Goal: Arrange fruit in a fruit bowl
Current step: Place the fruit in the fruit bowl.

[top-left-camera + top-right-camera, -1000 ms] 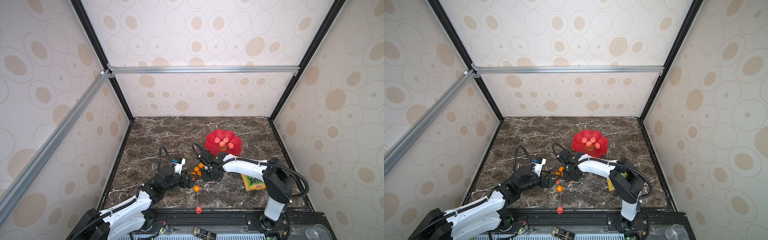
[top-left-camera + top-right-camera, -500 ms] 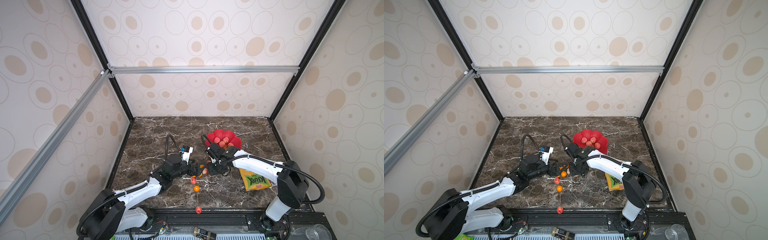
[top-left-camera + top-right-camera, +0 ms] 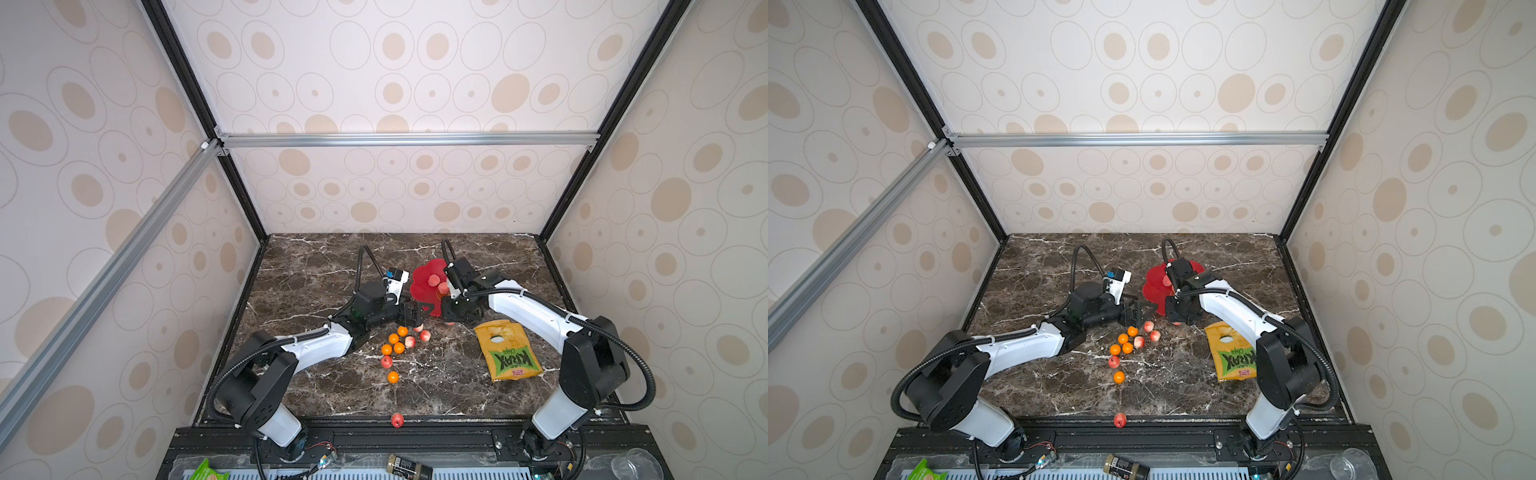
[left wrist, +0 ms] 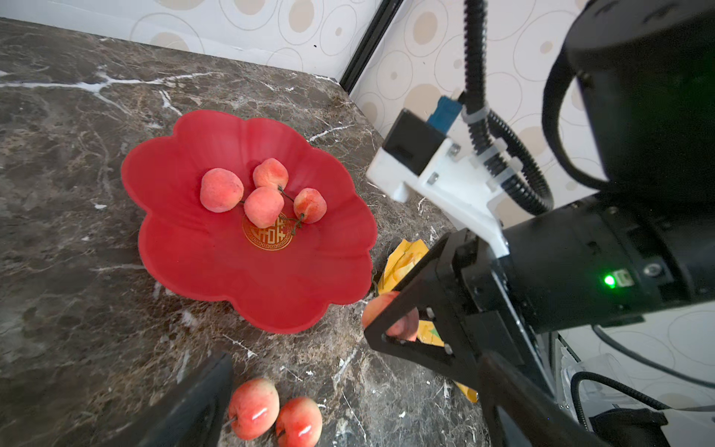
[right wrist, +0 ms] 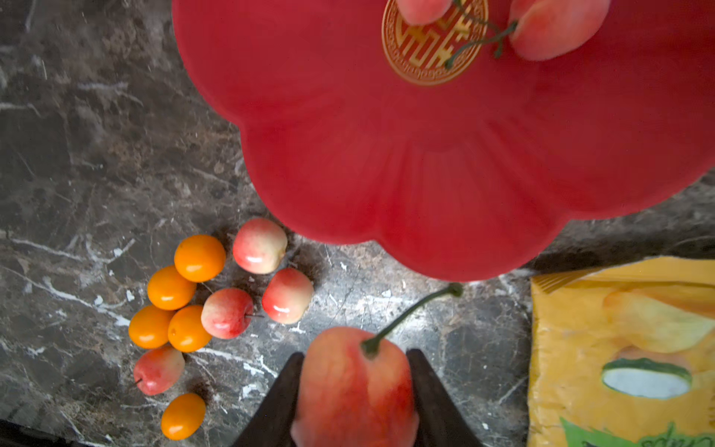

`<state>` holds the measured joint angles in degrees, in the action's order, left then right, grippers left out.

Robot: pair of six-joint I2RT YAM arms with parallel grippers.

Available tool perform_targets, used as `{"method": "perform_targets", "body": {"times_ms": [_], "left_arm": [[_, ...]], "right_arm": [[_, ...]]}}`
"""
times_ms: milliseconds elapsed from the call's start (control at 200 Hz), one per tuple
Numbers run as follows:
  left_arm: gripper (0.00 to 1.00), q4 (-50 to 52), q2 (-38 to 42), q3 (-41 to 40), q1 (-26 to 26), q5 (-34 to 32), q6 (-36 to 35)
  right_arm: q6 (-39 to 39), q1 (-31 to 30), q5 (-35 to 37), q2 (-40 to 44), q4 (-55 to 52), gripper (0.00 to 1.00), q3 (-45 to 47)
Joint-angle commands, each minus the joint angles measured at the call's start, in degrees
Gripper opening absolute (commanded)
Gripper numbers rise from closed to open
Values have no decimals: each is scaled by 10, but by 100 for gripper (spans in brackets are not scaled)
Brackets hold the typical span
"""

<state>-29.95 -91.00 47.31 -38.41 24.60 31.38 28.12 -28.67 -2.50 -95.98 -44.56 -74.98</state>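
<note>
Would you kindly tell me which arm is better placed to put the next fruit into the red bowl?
Right: the right gripper is shut on a pink fruit beside the bowl, while the left gripper is open, holding nothing.

White arm shells (image 3: 320, 347), black joints (image 3: 590, 365), ribbed black cables (image 4: 474, 58), one green light (image 4: 610, 280).

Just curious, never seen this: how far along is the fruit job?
Done: four peaches in the bowl. In hand: right gripper holds a fifth peach near the rim; left gripper open, empty. Left: four peaches and five oranges on the table, plus one peach at its front edge.
</note>
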Motion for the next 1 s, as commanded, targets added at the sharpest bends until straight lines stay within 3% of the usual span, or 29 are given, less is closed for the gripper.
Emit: {"method": "perform_targets", "body": {"times_ms": [0,530,995], "left_arm": [[99,-24,-28,40,-3,13,-18],[99,-3,-151,158,3,-5,-36],[99,22,-194,199,19,-15,-53]], "right_arm": [[-24,22,9,-31,-12,40,-35],[-61,72,22,-199,-53,40,-208],[-61,99,17,-268,-58,40,-255]]}}
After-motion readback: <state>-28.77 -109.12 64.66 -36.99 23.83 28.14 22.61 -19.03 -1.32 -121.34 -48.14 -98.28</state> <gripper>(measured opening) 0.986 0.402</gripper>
